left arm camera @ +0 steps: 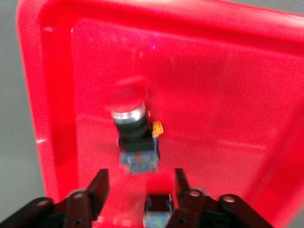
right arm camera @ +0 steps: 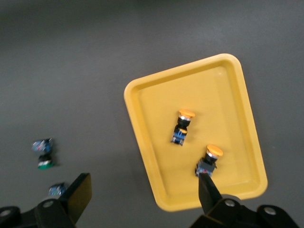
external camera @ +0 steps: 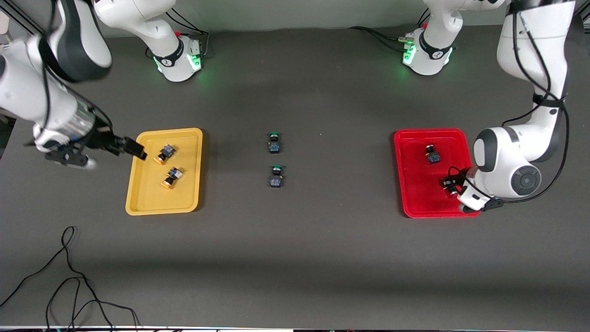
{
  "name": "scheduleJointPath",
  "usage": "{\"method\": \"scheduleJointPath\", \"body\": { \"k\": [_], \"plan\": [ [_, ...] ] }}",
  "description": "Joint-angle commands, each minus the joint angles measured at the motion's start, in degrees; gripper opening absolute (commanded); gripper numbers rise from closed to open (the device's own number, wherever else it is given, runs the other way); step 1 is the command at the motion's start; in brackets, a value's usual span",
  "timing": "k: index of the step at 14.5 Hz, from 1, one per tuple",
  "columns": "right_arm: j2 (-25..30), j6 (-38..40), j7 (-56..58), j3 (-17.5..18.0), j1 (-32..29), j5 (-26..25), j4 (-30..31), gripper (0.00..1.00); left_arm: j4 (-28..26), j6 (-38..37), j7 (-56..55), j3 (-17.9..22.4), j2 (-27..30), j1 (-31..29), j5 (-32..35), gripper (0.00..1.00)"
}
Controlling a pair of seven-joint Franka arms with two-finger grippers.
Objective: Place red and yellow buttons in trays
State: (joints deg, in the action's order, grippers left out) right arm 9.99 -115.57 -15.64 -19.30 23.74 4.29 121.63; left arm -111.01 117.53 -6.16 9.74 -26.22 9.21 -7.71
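Note:
The red tray (external camera: 415, 193) holds two red buttons. One (external camera: 432, 154) lies free and also shows in the left wrist view (left arm camera: 135, 128). The other (external camera: 451, 186) lies under my left gripper (external camera: 449, 184), whose open fingers straddle it (left arm camera: 158, 209) with its cap in view. My left gripper (left arm camera: 141, 187) sits low over the tray (left arm camera: 228, 95). The yellow tray (external camera: 138, 193) holds two yellow buttons (external camera: 165, 153) (external camera: 171, 177). My right gripper (external camera: 115, 154) is open and empty over the tray's edge (right arm camera: 142, 142); the buttons show in its view (right arm camera: 183, 126) (right arm camera: 209, 161).
Two green-capped buttons (external camera: 274, 142) (external camera: 276, 176) lie on the dark table midway between the trays; they also show in the right wrist view (right arm camera: 43, 154) (right arm camera: 57, 191). A black cable (external camera: 69, 276) loops on the table near the front camera at the right arm's end.

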Motion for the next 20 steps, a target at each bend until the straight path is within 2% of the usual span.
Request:
{"method": "scheduleJointPath", "body": {
  "k": [1, 3, 5, 6, 7, 9, 10, 13, 17, 20],
  "plan": [
    [6.9, 8.6, 1.6, 7.2, -5.5, -2.7, -2.1, 1.00, -1.0, -10.7, 0.0, 0.5, 13.2, 0.6, 0.5, 0.99],
    [10.8, 11.9, 1.7, 13.0, -10.0, -2.9, -3.0, 1.00, -0.9, -15.6, -0.3, 0.6, 21.8, 0.5, 2.8, 0.99],
    [13.0, 13.3, 3.4, 13.6, -10.6, -3.0, -3.7, 1.00, 0.1, -18.1, -1.5, 0.1, 27.5, 0.5, 8.0, 0.99],
    [13.1, 14.4, 4.9, 13.6, -11.0, -3.0, -5.2, 1.00, 1.8, -20.0, -1.5, -1.0, 28.8, -0.2, 8.3, 0.99],
    [12.9, 16.2, 6.0, 13.6, -12.3, -3.0, -6.6, 1.00, 4.8, -22.5, -1.5, -2.8, 29.0, -2.3, 8.3, 0.99],
    [12.8, 19.7, 7.9, 13.6, -12.8, -3.0, -8.1, 1.00, 9.6, -26.1, -1.5, -10.5, 28.8, -8.9, 8.4, 0.99],
    [13.0, 20.7, 7.9, 13.6, -12.8, -3.0, -7.9, 1.00, 10.5, -26.6, -1.5, -12.7, 28.8, -10.6, 8.5, 1.00],
    [12.4, 21.4, 8.7, 13.6, -12.6, -4.2, -7.9, 1.00, 13.0, -26.4, -1.4, -12.6, 28.2, -8.5, 8.6, 1.00],
    [11.1, 21.4, 12.2, 13.7, -12.8, -6.0, -9.0, 1.00, 15.6, -26.6, -1.7, -7.2, 26.6, -2.3, 8.9, 1.00],
    [8.7, 22.5, 11.9, 13.7, -12.8, -5.7, -12.6, 1.00, 16.6, -27.1, -1.3, -6.9, 26.0, -2.3, 8.9, 1.00]
  ]
}}
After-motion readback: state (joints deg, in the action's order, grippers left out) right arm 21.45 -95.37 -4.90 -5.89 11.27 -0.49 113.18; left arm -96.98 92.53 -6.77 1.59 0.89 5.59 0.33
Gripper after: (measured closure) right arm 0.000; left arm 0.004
